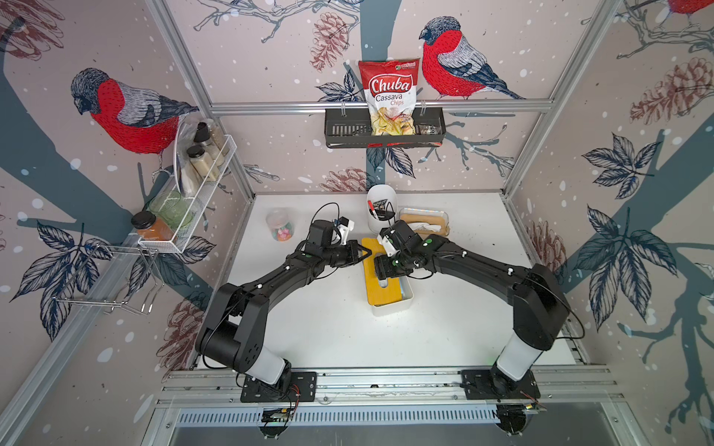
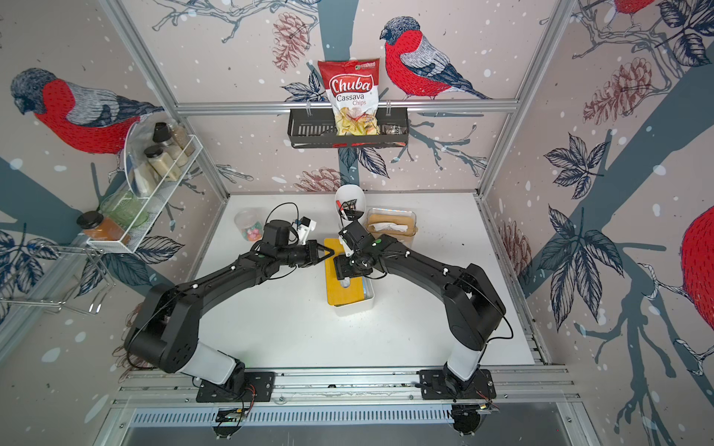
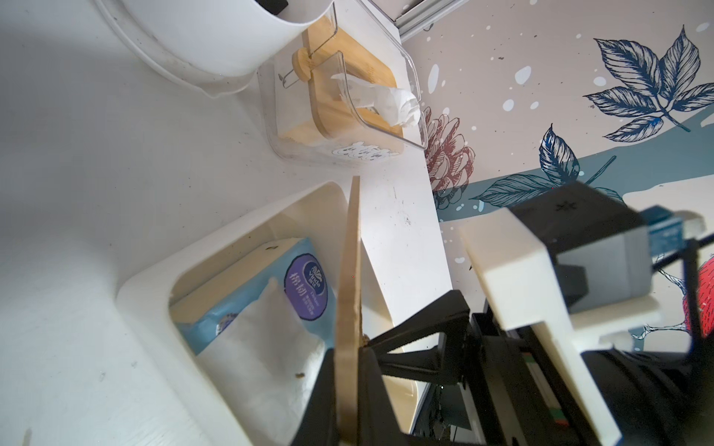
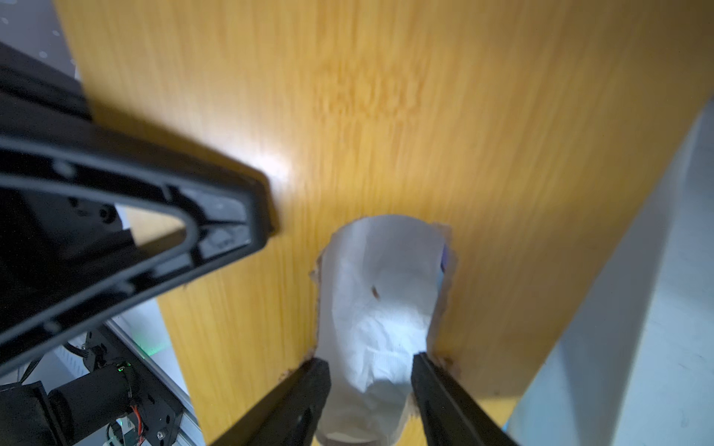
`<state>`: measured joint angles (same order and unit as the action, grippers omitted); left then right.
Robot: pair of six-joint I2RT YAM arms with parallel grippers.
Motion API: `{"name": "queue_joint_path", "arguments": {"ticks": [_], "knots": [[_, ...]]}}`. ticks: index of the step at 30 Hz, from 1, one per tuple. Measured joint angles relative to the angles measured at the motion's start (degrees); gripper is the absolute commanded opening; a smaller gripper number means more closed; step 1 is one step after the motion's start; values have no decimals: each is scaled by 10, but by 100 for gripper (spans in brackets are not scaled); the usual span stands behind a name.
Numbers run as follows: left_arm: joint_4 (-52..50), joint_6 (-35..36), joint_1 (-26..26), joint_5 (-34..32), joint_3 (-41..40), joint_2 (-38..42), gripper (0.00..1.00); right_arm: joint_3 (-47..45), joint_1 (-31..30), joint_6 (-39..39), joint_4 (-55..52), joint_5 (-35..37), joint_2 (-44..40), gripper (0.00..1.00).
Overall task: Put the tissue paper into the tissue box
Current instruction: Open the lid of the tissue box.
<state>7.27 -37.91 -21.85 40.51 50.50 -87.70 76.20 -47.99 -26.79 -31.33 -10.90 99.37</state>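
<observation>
The white tissue box (image 1: pixel 402 305) stands mid-table, and a yellow wooden lid (image 1: pixel 380 295) sits askew over it. My left gripper (image 1: pixel 365 253) is shut on the lid's edge (image 3: pixel 349 289) and holds it tilted up. Under the lid, the blue tissue paper pack (image 3: pixel 270 278) lies inside the box (image 3: pixel 154 278). My right gripper (image 4: pixel 371 367) points down at the lid's slot, with its jaws apart. White tissue (image 4: pixel 382 309) shows through the slot between the two fingertips (image 4: pixel 320 370). In both top views the right gripper's body hides its fingers.
A clear tissue holder with a bamboo lid (image 1: pixel 425 224) and a white cup of pens (image 1: pixel 380 208) stand just behind the box. A candy jar (image 1: pixel 281 226) stands at the back left. Wall racks hold spice jars (image 1: pixel 193 173) and a chips bag (image 1: pixel 388 96).
</observation>
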Motion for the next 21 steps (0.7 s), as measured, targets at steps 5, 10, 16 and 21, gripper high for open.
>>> {"name": "queue_joint_path", "arguments": {"ticks": [5, 10, 16, 21], "knots": [[2, -2, 1, 2, -3, 1, 0, -1, 0, 0, 3, -3, 0, 0], [9, -2, 3, 8, -3, 1, 0, -2, 0, 0, 2, -2, -4, 0], [12, -2, 8, 17, -4, 1, 0, -2, 1, 0, 2, -2, -8, 0], [20, -2, 19, 34, -7, 0, 0, -2, 5, 2, 5, -6, -12, 3]]}}
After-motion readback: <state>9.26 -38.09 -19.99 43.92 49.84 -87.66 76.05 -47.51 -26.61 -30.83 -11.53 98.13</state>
